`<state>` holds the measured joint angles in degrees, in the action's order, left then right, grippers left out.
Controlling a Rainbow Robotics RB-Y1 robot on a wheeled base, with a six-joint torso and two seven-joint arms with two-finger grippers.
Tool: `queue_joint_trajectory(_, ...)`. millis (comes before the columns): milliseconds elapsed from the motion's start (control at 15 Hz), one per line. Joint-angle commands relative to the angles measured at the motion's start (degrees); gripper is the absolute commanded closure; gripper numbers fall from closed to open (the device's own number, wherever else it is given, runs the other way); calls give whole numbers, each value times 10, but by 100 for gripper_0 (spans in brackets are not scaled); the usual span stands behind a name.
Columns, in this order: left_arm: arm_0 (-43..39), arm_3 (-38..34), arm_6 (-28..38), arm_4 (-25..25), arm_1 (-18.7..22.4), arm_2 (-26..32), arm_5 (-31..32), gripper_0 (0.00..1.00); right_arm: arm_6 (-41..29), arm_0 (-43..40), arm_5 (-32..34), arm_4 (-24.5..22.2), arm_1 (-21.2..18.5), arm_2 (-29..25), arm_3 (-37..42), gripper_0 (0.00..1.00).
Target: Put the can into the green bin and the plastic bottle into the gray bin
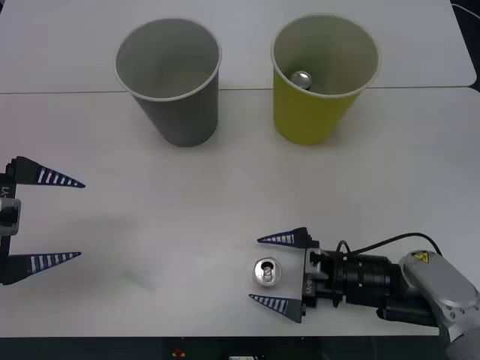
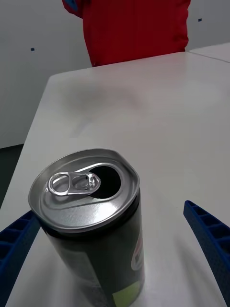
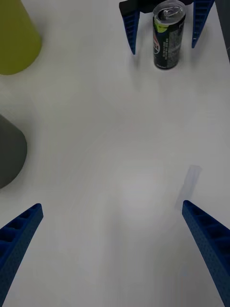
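A small dark can [image 1: 266,272] with a silver pull-tab top stands upright near the table's front edge. My right gripper [image 1: 256,269] is open around it, one blue finger on each side, neither touching it. The right wrist view shows the can [image 2: 91,216] close up between those fingers. The gray bin [image 1: 184,112] stands at the back left, the green bin [image 1: 307,112] at the back right. A second silver can top [image 1: 301,79] lies inside the green bin. My left gripper [image 1: 81,220] waits open at the left edge, holding nothing. The plastic bottle is out of view.
A seam between two white tabletops [image 1: 75,91] runs behind the bins. The front table edge [image 1: 150,337] lies just below the can. In the left wrist view, bare table separates my left gripper [image 3: 112,207] from the can [image 3: 168,33].
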<state>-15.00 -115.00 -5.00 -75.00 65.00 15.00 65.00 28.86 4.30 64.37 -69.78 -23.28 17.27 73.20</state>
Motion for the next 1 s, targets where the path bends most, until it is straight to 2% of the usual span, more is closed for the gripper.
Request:
queue_joint_trajectory(67,0,0,0,0,0,0,0,0,4,0,-5,0,1,5,0,0)
queue_joint_trajectory(133,0,0,0,0,0,0,0,0,6,0,-5,0,1,4,0,25)
queue_joint_trajectory(200,0,0,0,0,0,0,0,0,7,1,-5,0,1,5,0,85)
queue_joint_trajectory(267,0,0,0,0,0,0,0,0,7,1,-6,1,1,5,0,100)
queue_joint_trajectory(800,0,0,0,0,0,0,0,0,6,0,2,9,1,5,0,100)
queue_joint_trajectory(1000,0,0,0,0,0,0,0,0,1,1,11,25,-5,5,1,100)
